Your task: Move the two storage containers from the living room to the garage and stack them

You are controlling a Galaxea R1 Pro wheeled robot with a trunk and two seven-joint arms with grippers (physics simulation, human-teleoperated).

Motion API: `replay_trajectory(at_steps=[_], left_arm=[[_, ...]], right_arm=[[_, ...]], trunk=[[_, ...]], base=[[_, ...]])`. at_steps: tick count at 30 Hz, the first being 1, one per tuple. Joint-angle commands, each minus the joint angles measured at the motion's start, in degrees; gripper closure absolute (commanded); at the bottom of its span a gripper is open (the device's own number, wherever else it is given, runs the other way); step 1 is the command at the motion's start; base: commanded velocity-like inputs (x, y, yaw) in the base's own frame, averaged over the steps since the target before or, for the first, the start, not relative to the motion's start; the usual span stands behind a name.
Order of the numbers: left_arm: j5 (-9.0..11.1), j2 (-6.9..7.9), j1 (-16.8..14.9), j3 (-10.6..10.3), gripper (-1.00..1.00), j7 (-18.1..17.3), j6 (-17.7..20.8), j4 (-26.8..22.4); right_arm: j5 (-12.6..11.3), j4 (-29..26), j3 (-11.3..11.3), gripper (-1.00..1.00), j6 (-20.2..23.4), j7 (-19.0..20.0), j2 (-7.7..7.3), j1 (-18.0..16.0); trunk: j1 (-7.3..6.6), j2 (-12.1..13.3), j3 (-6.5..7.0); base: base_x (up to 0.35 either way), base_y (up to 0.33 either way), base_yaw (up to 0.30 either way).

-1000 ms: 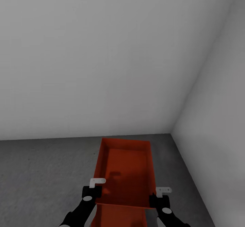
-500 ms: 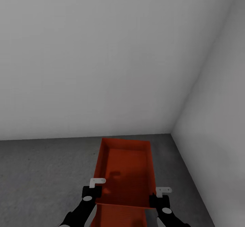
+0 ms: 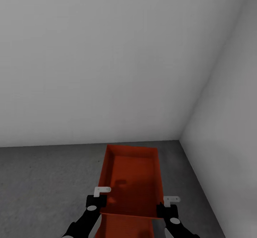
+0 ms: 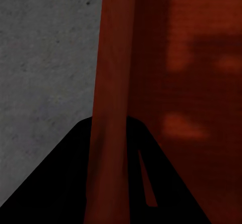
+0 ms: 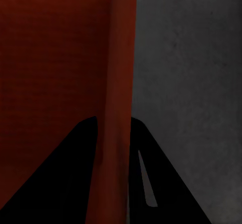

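An orange-red storage container (image 3: 132, 181) sits in the head view above the dark grey concrete floor (image 3: 46, 181), in the corner where two plain white walls (image 3: 107, 59) meet. It is a shallow, open rectangular bin, its long sides running away from the robot toward the back wall. Just below its near edge shows a strip of a second orange-red container (image 3: 125, 225), lying under the first one; how the two sit against each other cannot be told from here.

The left gripper (image 3: 95, 200) is at the near left corner of the upper container, black body with a white bracket on top. In the left wrist view its jaws pinch the container's thin left wall (image 4: 112, 108): one dark finger (image 4: 65, 178) lies outside over the grey floor, the other on the inner side against the ribbed bottom (image 4: 196, 82).

The right gripper (image 3: 167, 206) is at the near right side, also black with a white bracket. In the right wrist view its jaws pinch the right wall (image 5: 120, 108) in the same way, with one dark finger (image 5: 55, 178) on the inner red side and the other on the outer side over the floor (image 5: 191, 72).

Whether the lower container rests on the floor cannot be told.
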Motion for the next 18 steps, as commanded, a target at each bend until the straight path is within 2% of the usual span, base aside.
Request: replay_trajectory(at_steps=[1, 18], left_arm=[[0.7, -0.01, -0.1, 0.5, 1.0, -1.5, 0.2, 0.1], [0.7, -0.01, -0.1, 0.5, 1.0, -1.6, 0.2, 0.1]], right_arm=[[0.3, 5.0, 0.6, 1.0, -0.4, -1.0, -1.06, 0.0], [0.3, 5.0, 0.6, 1.0, -0.4, -1.0, -1.06, 0.0]], trunk=[[0.0, 0.0, -0.04], [0.0, 0.0, -0.04]], base=[[0.0, 0.0, 0.0], [0.0, 0.0, 0.0]])
